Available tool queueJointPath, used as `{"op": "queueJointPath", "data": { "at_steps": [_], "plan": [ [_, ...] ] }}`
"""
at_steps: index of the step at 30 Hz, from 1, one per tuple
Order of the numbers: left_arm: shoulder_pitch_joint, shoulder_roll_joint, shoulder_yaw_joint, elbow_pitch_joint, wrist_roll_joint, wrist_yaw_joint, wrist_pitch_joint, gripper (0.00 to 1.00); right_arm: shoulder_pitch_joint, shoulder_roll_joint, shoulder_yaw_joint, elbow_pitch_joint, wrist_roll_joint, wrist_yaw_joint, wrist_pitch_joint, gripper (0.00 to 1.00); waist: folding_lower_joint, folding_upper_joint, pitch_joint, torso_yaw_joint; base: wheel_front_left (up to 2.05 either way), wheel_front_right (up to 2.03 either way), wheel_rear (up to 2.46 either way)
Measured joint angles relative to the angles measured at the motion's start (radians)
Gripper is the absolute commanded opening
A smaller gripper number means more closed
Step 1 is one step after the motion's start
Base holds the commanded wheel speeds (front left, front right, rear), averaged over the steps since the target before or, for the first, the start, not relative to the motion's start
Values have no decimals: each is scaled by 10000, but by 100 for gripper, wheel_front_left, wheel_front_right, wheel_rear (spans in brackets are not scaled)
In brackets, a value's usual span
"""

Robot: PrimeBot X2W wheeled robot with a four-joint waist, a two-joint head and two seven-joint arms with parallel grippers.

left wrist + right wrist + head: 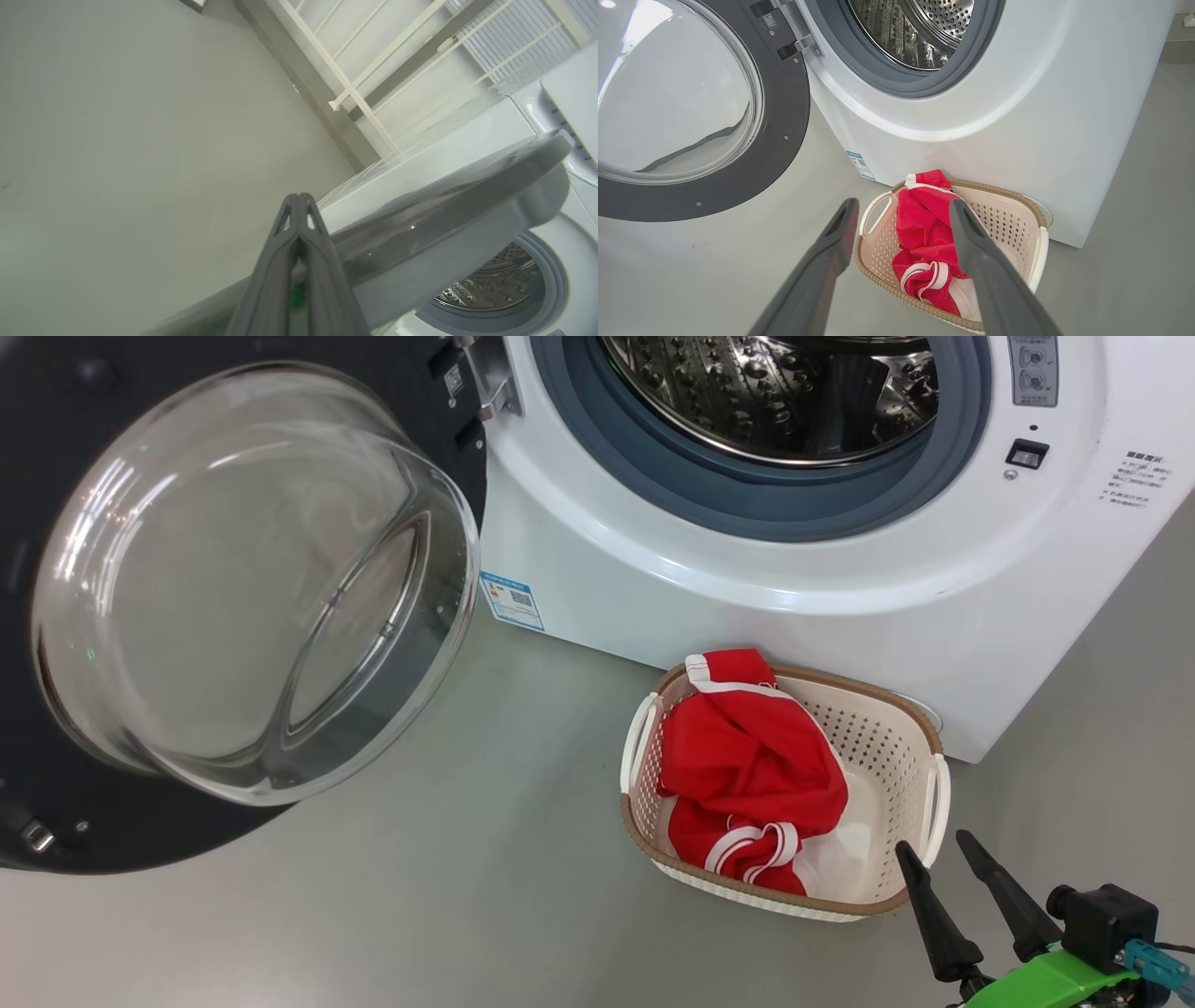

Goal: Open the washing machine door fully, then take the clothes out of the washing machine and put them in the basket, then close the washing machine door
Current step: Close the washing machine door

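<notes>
While the right arm sits low in the lower right corner of the head view, I see the right gripper (932,842) pointing up the frame, its two dark fingers spread wide with nothing between them and the tips just beside the near right corner of the basket (920,721). At the bottom centre of the left wrist view, the left gripper (299,199) has its fingers pressed together, empty, slanting up the picture. The basket stands on the floor (420,896), close against the lower front of the washing machine (653,588). The clothes (747,756) lie heaped in its left half, with one red end hanging over the far rim. Filling the left of the head view, the washing machine door (140,840) hangs swung wide, its glass bowl (252,579) bulging towards me; in the left wrist view its edge runs just right of the closed fingers. Beyond that, the grey gasket (747,495) rings the steel drum (775,392) at the top, and a blue label (512,602) sits low on the white front. The floor is smooth pale grey, and a cream railing (355,93) stands against the far wall.
</notes>
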Motion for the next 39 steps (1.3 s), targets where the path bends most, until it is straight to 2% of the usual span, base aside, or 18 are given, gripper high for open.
{"op": "queueJointPath", "data": {
  "at_steps": [9, 20, 28, 39],
  "plan": [
    [1390, 311, -667, -1542, -1168, 10, 965, 0, -22, 19, 10, 6, 0, 0, 0, 100, 0, 0, -52, -11, 0, 0, 0],
    [2455, 339, -1469, -3499, -2105, 10, 1313, 0, -30, 63, -13, 21, 0, 0, 0, 100, 0, 0, -250, -74, 0, 0, 0],
    [3334, 382, -2113, -5459, -2853, 10, 1680, 0, -29, 96, -19, 31, 0, 0, 0, 100, 0, 0, -371, -176, 0, 0, 0],
    [3851, 397, -2882, -7242, -3365, 10, 1873, 0, -29, 111, -23, 36, 0, 0, 0, 100, 0, 0, -435, -344, 0, 0, 0]
  ]
}}
